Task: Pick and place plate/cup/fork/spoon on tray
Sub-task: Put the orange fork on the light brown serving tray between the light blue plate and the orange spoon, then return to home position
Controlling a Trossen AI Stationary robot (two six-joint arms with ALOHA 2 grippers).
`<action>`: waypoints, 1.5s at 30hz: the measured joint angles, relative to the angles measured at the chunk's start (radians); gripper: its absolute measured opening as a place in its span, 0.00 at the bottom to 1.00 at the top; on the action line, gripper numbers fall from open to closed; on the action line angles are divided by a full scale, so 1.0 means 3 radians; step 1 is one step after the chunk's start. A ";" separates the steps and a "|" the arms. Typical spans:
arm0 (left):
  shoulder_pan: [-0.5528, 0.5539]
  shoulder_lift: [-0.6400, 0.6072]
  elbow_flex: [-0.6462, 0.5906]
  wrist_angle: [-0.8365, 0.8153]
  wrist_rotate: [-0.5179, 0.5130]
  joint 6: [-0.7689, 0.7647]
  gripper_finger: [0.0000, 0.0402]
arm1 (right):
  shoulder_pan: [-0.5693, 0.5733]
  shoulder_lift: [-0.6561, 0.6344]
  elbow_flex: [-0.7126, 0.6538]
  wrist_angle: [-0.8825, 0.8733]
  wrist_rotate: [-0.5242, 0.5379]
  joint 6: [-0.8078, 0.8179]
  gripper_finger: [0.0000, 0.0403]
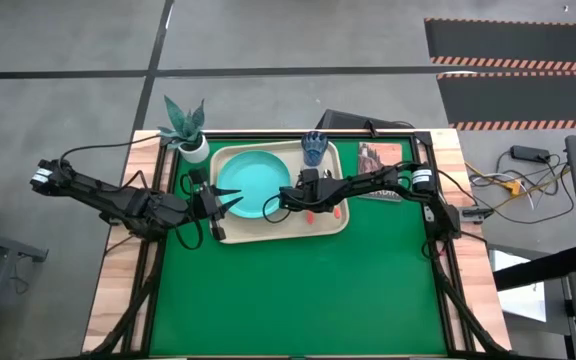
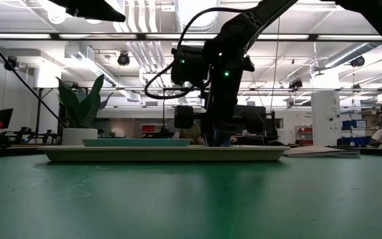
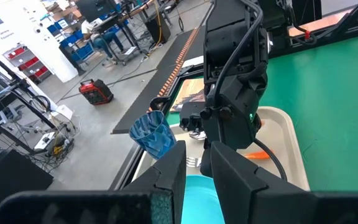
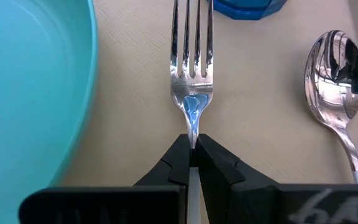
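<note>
The beige tray (image 1: pixel 334 226) lies at the table's far middle. On it the turquoise plate (image 1: pixel 251 185) sits at the left and the blue cup (image 1: pixel 314 148) at the far right corner. The spoon (image 4: pixel 334 74) lies on the tray floor beside the fork (image 4: pixel 192 62). My right gripper (image 4: pixel 193 155) is low over the tray, to the right of the plate, shut on the fork. My left gripper (image 1: pixel 236 202) is open and empty over the plate's left rim. The fork's handle is hidden under my right gripper in the right wrist view. My right gripper pinches the fork's thin silver neck (image 4: pixel 193 132), just behind the tines, between its two fingertips. The fingers come steeply from above and close on the neck from its two sides. The tines point away from the gripper, flat along the tray floor (image 4: pixel 260 124) between plate and spoon.
A white pot with a green plant (image 1: pixel 190 140) stands off the tray's far left corner. A flat printed booklet (image 1: pixel 379 158) lies to the right of the tray. The green mat (image 1: pixel 298 290) stretches toward the near edge. Both arms meet over the tray.
</note>
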 joint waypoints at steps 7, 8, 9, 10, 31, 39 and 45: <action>0.0000 0.0000 0.0001 0.0000 0.0000 0.0001 0.15 | 0.0000 0.0000 0.0000 0.0005 0.0000 0.0000 0.03; 0.0000 0.0000 0.0001 0.0000 0.0000 0.0000 0.15 | 0.0000 0.0000 0.0000 0.0005 0.0000 0.0000 0.03; 0.0000 0.0000 0.0001 0.0000 0.0000 0.0000 0.15 | 0.0000 0.0000 0.0000 0.0004 0.0000 0.0000 0.03; 0.0000 0.0000 0.0001 0.0000 0.0000 0.0000 0.15 | 0.0000 0.0000 0.0000 0.0005 0.0001 0.0000 0.03; 0.0000 0.0000 0.0003 0.0001 -0.0001 0.0000 0.15 | 0.0008 0.0000 0.0000 0.0003 -0.0003 -0.0004 0.35; 0.0000 0.0001 0.0003 0.0001 -0.0001 0.0000 0.15 | 0.0022 -0.0016 0.0002 -0.0003 -0.0026 -0.0074 0.40; 0.0000 0.0000 0.0003 0.0000 0.0000 0.0000 0.15 | 0.0073 -0.0155 0.0003 -0.0139 -0.0067 -0.0128 0.40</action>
